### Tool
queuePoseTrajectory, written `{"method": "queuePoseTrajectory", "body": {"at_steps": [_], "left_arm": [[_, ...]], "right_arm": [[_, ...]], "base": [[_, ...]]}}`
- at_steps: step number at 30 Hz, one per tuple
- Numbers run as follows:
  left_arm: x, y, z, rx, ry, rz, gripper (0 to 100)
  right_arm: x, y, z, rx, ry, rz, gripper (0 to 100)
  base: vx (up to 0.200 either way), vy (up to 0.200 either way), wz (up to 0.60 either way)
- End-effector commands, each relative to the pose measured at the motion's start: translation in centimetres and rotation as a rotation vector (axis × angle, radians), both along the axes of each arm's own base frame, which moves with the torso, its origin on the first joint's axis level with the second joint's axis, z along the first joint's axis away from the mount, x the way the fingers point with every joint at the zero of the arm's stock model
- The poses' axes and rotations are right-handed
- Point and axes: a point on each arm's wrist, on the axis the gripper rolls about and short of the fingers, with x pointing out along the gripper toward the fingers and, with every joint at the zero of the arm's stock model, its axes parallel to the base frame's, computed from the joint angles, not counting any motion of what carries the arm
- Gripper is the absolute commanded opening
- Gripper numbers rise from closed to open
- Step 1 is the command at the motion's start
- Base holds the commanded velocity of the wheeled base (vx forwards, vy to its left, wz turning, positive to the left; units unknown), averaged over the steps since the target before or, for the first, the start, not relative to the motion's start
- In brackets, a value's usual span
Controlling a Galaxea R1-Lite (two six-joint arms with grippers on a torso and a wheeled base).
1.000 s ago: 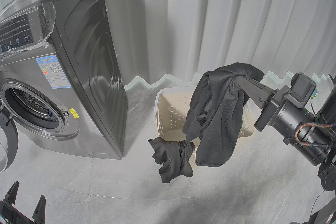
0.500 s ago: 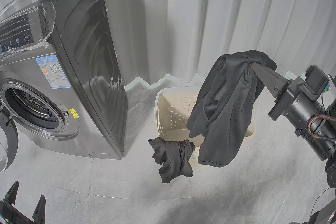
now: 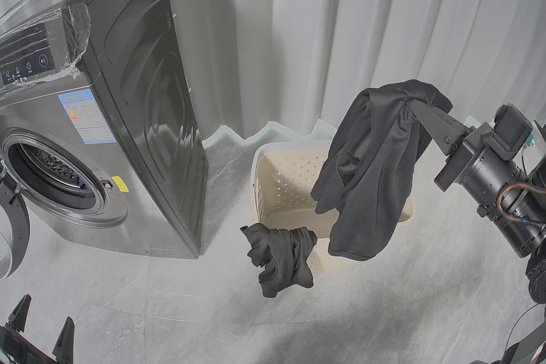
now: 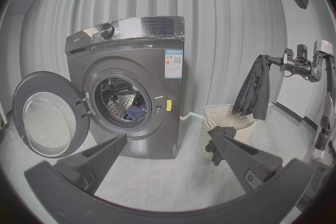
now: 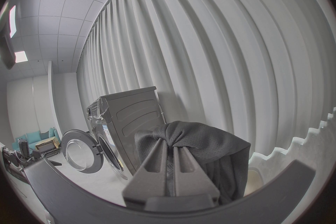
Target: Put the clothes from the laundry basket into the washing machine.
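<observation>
Garment [image 3: 375, 166], dark, hangs from our right gripper [image 3: 420, 110], whose fingers are pinched nearly together on a bunched fold at its top, with cloth squeezed between them in the right wrist view. Its long axis runs 12 to 6. The loose hem falls about level with the rim of the basket [image 3: 273, 177], and we cannot tell whether it touches. A second piece [image 3: 281, 260] is draped over the near rim, at 7 o'clock from the held one. The washer [image 3: 142, 115] stands at 9 o'clock from the garment, well apart, with its door [image 4: 49, 114] swung open and a blue item [image 4: 134, 112] lying in the drum [image 3: 54, 174]. Our left gripper [image 3: 45, 313] sits low at 7 o'clock in the head view, spread wide and empty, and is the nearer one to the drum. Judgement: the lift out of the basket looks done, and the carry toward 9 o'clock comes next. The right arm has the longer way to go. The hanging tail could catch the basket rim or the door, so we would keep the gripper high and feed the hem into the drum first.
</observation>
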Motion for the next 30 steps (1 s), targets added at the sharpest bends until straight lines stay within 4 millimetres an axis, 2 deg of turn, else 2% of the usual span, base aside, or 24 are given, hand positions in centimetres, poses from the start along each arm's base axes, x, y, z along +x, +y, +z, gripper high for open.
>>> {"method": "queuePoseTrajectory", "body": {"at_steps": [1,4,25,30], "left_arm": [[0.0,0.0,-0.5,0.000,-0.001,0.000,100],[0.0,0.0,-0.5,0.003,0.001,-0.001,100],[0.0,0.0,-0.5,0.000,0.001,-0.006,100],[0.0,0.0,-0.5,0.001,0.001,-0.006,100]], "right_arm": [[0.3,0.2,-0.2,-0.002,0.006,0.001,0],[0.3,0.3,-0.4,-0.007,0.014,0.003,0],[1.0,0.7,-1.4,-0.019,0.031,-0.003,0],[1.0,0.7,-1.4,-0.019,0.031,-0.004,0]], "base": [[0.000,0.000,0.00],[0.000,0.000,0.00],[-0.200,0.000,0.00],[0.000,0.000,0.00]]}}
